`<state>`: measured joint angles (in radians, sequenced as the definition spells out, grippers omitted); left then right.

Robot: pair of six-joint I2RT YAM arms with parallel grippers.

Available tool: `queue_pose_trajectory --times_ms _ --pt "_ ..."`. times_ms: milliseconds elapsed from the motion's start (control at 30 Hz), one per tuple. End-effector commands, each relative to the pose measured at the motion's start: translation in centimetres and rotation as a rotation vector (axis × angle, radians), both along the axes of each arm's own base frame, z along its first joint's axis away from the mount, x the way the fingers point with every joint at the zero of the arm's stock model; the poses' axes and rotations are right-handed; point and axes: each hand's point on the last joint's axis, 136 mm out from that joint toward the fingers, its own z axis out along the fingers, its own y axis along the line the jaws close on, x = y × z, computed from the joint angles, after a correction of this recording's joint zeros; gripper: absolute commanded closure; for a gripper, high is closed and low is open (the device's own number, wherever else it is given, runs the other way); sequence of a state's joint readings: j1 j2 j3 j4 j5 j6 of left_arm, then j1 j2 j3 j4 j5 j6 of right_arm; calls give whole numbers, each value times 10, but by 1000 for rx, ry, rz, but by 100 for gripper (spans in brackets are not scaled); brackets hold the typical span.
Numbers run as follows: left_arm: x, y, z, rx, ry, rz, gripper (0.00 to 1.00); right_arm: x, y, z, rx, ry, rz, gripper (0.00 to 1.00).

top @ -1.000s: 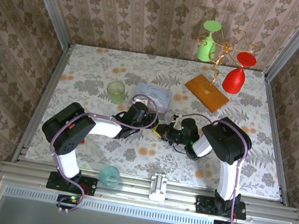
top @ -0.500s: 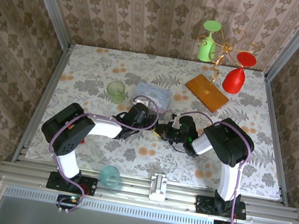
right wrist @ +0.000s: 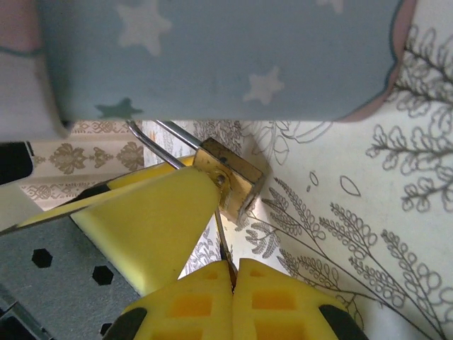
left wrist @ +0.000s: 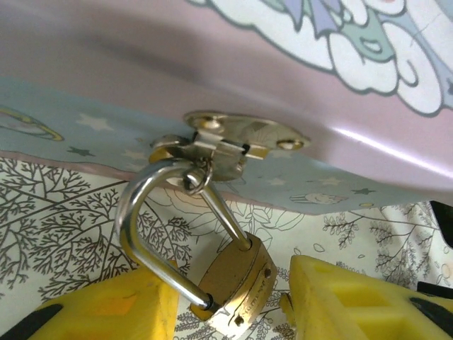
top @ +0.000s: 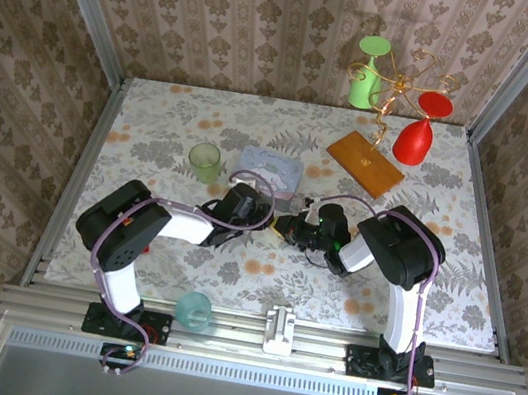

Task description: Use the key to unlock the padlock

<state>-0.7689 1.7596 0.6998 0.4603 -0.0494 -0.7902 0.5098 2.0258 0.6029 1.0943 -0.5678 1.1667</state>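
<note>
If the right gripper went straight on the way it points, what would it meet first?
Most likely the padlock: the right gripper, shut on the key, points at its brass body, and the key's tip seems at it. The pale blue box lies beyond.

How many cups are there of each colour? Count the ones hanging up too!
Green: 2, the green cup on the table and the green goblet hanging on the wire stand
Red: 1, the red goblet hanging on the same stand
Teal: 1, the teal cup by the near rail
Total: 4
</note>
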Motion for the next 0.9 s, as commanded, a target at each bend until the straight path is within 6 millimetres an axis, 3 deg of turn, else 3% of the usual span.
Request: queue_pose_trajectory --times_ms 0,200,633,767,867 --pt "-10 6 -29 -4 43 5 56 -22 -19 -60 -128 136 8 100" --pt "-5 3 -37 -18 7 1 59 -27 -22 -62 -135 146 10 100" --pt "-5 13 -37 2 24 13 94 -42 -47 -76 -220 214 4 100" --pt "-4 11 -29 -30 38 -3 100 -40 -43 -71 -181 198 14 100" --pt "-4 5 -18 -158 62 -12 100 -34 -35 -55 -67 159 37 100"
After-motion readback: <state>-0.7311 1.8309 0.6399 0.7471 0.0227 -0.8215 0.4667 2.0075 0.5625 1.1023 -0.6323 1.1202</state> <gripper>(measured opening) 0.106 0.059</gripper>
